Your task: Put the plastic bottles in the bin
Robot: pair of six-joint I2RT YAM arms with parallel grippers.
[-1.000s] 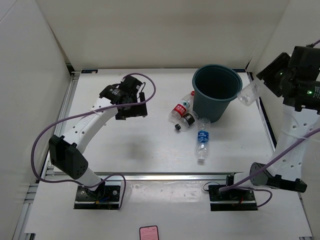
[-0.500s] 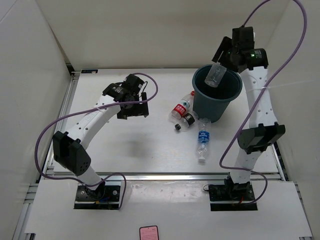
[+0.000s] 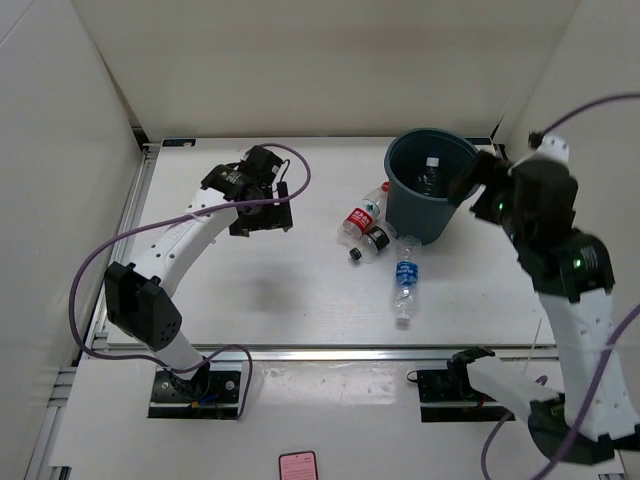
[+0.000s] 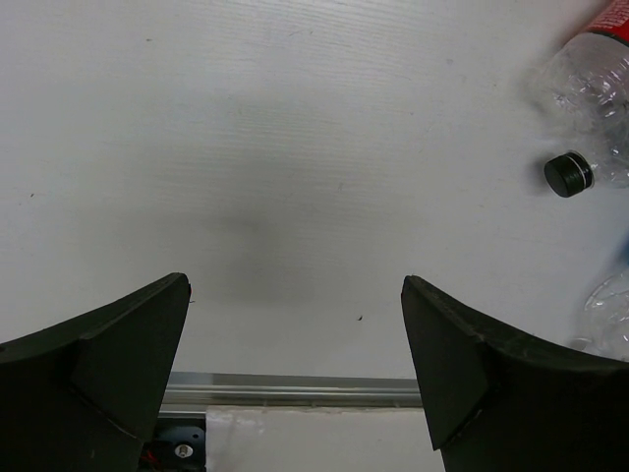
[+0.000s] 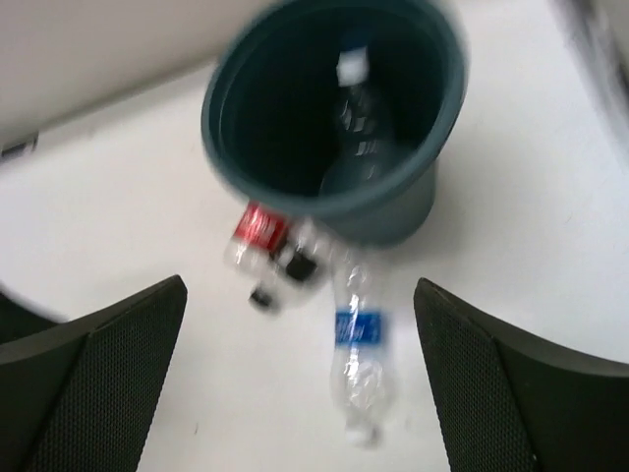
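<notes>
Bottle lies in bin; left pincer and right pincer both gape empty. Right one should straddle blue-labelled bottle squarely, mid-body.

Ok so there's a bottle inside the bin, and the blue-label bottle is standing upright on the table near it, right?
Not quite. The top view shows the blue-label bottle lying on its side on the table near the bin, not standing upright. A second bottle is inside the bin.

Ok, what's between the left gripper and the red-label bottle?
Nothing but bare table lies between the left gripper and the red-label bottle. The top view shows it, and the left wrist view agrees.
</notes>
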